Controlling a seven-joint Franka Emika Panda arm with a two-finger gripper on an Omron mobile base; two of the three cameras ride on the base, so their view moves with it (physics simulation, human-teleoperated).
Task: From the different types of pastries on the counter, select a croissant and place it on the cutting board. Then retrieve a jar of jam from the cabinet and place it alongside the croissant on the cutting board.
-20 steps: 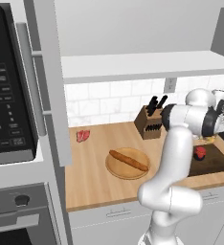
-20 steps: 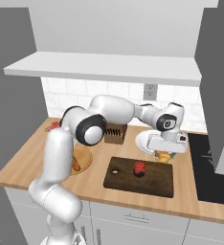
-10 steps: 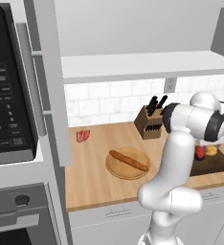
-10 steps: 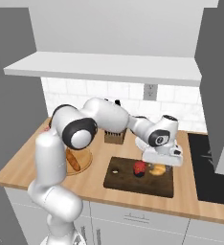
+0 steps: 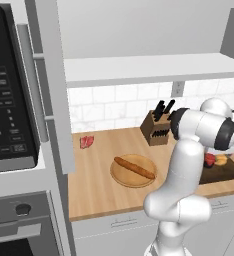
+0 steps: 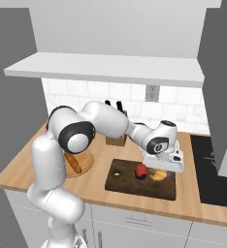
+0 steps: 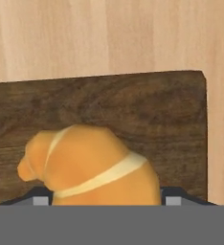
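Observation:
A golden croissant (image 7: 90, 165) sits between my gripper's (image 7: 106, 197) two fingertips, which are shut on it right over the dark-brown cutting board (image 7: 133, 105). From the right base view the gripper (image 6: 160, 169) hangs low over the board's (image 6: 127, 183) right half, and the croissant (image 6: 159, 175) is just right of the small red jar of jam (image 6: 141, 170) standing there. In the left base view the croissant (image 5: 221, 160) and jar (image 5: 209, 159) peek out beside my arm. The cabinet shelf (image 6: 105, 68) runs above the tan counter (image 6: 33, 169).
A round light board (image 5: 126, 175) holds a long brown baguette (image 5: 134, 168), left of the cutting board. A knife block (image 6: 115, 139) stands at the tiled wall. A red-pink item (image 5: 86, 141) lies far left. A black cooktop (image 6: 212, 169) bounds the right.
My gripper has carried the croissant from the back of the counter forward and down to the cutting board, beside the red jar.

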